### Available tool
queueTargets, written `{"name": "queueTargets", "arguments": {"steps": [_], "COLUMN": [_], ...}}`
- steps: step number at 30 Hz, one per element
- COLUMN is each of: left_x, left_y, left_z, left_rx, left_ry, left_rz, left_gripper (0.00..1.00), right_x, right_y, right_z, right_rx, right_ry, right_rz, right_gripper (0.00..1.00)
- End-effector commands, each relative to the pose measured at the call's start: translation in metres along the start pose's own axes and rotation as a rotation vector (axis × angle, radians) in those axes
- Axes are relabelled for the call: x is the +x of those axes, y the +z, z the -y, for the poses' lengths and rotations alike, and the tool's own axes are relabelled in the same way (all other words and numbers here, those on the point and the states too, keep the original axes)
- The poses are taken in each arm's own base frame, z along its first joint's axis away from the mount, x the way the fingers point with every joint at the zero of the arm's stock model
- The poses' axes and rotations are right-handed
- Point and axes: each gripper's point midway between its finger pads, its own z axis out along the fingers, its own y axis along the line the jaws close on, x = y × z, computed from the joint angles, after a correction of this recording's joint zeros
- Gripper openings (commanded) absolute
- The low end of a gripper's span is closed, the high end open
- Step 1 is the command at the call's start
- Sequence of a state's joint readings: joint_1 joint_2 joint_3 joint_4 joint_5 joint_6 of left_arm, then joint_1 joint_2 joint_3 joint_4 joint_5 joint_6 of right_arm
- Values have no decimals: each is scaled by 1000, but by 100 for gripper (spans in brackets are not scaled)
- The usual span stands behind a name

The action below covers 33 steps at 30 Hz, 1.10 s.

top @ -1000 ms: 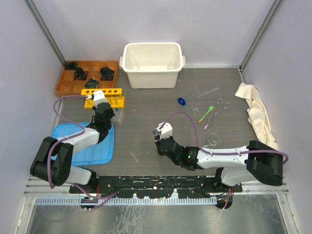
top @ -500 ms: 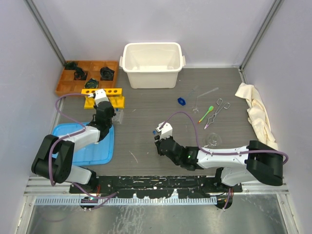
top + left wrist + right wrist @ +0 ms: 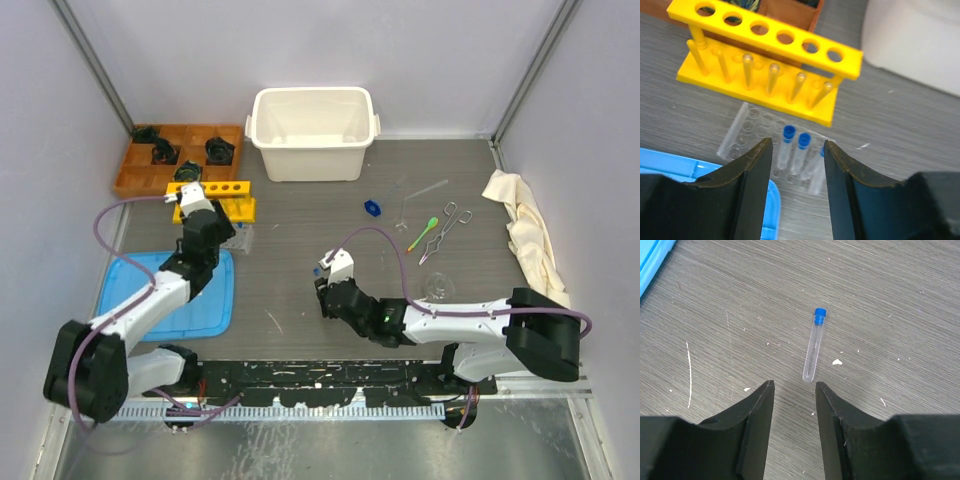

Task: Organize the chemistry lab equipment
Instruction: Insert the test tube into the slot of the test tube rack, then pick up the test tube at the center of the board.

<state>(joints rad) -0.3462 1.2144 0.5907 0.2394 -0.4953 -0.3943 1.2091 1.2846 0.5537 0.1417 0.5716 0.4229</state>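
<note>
Well right of the yellow holed plastic tube rack (image 3: 212, 198), a blue-capped clear glass tube (image 3: 813, 350) lies before the right gripper (image 3: 794, 385), jaws parted and empty. Just beside that rack hovers the left gripper (image 3: 797, 145), also parted and empty. Advisable: straddle the tube mid-length and close gently.

A grey wood-grain table (image 3: 300, 220) stands between plain pale walls (image 3: 200, 50), with metal posts (image 3: 96, 68) in the back corners, under even light.

**Jaws parted on both sides**

The left arm (image 3: 150, 300) is stretched forward from its base. The left tool (image 3: 797, 145) is pointed slightly below level, jaws set apart, with nothing gripped. The right arm (image 3: 450, 322) is laid low and reached leftward. The right tool (image 3: 794, 386) is tilted down, jaws parted and empty.
</note>
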Motion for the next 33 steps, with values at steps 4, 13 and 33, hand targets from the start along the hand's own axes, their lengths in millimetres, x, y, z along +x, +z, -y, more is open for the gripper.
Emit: {"name": "queueTargets", "arguments": {"steps": [4, 13, 33], "left_x": [2, 64, 95], "left_y": [-58, -99, -102], "left_z": [48, 70, 92], "left_rx": [306, 464, 528], "left_ry": [-212, -183, -137], "left_rz": [-144, -386, -510], "left_gripper": [44, 40, 40], "right_x": [-19, -8, 19], "right_y": [18, 44, 72], "right_z": [4, 10, 6], "right_rx": [44, 36, 59], "right_ry": [55, 103, 87], "right_rz": [-62, -174, -264], "right_gripper": [46, 44, 29]}}
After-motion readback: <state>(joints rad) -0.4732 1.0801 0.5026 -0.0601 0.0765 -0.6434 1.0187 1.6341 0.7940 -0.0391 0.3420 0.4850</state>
